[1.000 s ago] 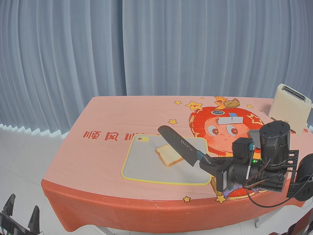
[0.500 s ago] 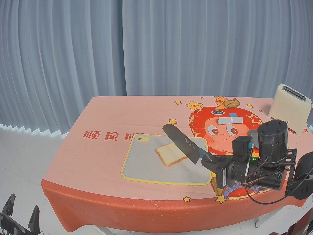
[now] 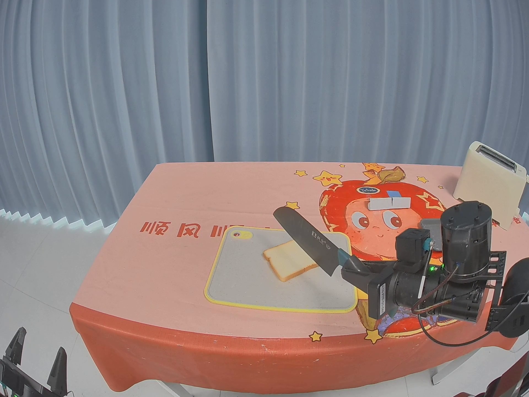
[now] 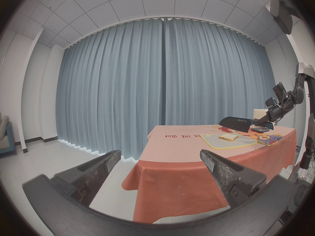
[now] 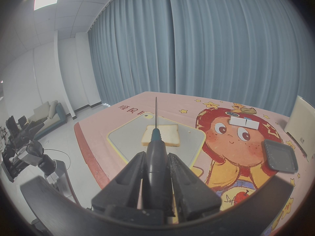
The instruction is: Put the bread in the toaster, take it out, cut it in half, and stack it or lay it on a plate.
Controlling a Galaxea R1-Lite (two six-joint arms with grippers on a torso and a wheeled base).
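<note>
A whole slice of bread (image 3: 286, 260) lies flat on the grey cutting board (image 3: 242, 282) with a yellow rim. My right gripper (image 3: 358, 274) is shut on the handle of a black knife (image 3: 308, 241). The blade hangs in the air over the bread's right side, tip pointing toward the table's back left. In the right wrist view the knife (image 5: 156, 115) is edge-on above the bread (image 5: 165, 135), held by the right gripper (image 5: 156, 156). The cream toaster (image 3: 490, 183) stands at the back right. My left gripper (image 4: 160, 167) is open, low and off the table's left front.
A dark grey square plate (image 5: 280, 154) lies on the tablecloth between the board and the toaster, partly behind my right arm in the head view. Small white and blue blocks (image 3: 390, 201) sit behind the board. The table's left third is bare cloth.
The right arm and the knife have drifted slightly right and toward the back, the blade staying above the bread. Bread, board and left gripper have not moved.
</note>
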